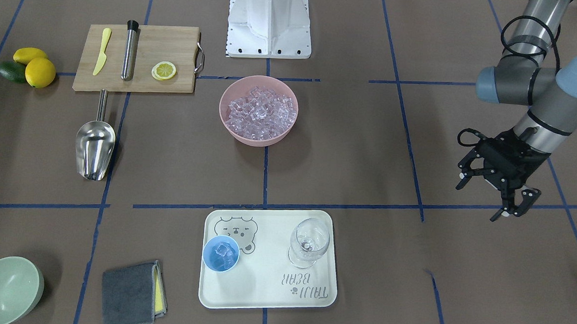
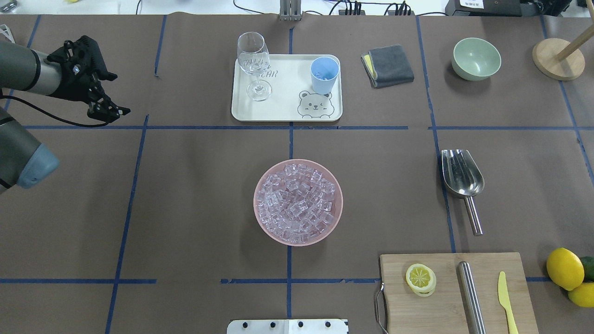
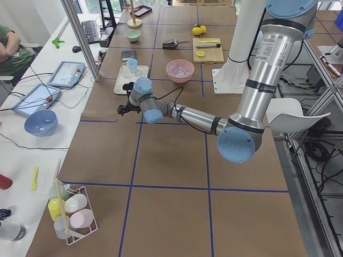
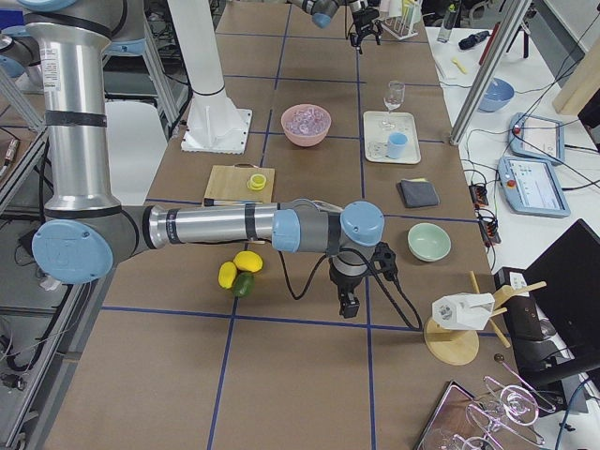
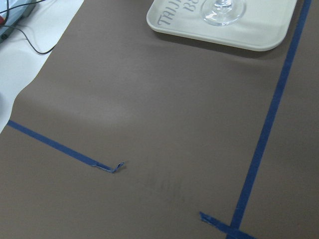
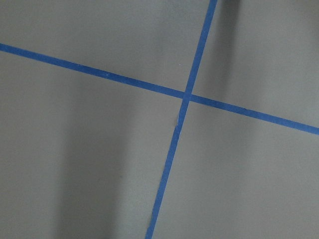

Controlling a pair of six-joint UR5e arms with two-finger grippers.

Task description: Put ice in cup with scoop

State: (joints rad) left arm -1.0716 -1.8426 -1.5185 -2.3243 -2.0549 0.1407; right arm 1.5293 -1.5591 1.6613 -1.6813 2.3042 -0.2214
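The ice (image 1: 260, 112) fills a pink bowl (image 1: 228, 90) at the table's middle; it also shows in the overhead view (image 2: 298, 202). The light-blue cup (image 1: 221, 253) stands on a cream tray (image 1: 265, 290) and holds a few ice cubes. The steel scoop (image 1: 95, 148) lies empty on the table beside the cutting board, and nothing holds it (image 2: 461, 176). My left gripper (image 1: 513, 206) hovers open and empty well away from the tray (image 2: 109, 110). My right gripper (image 4: 349, 307) shows only in the exterior right view, near the lemons; it is open.
A stemmed glass (image 1: 308, 242) stands on the tray. A cutting board (image 1: 177, 48) carries a lemon slice, a steel cylinder and a yellow knife. Lemons (image 1: 35, 67), a green bowl (image 1: 6, 289) and a grey cloth (image 1: 130, 294) lie around.
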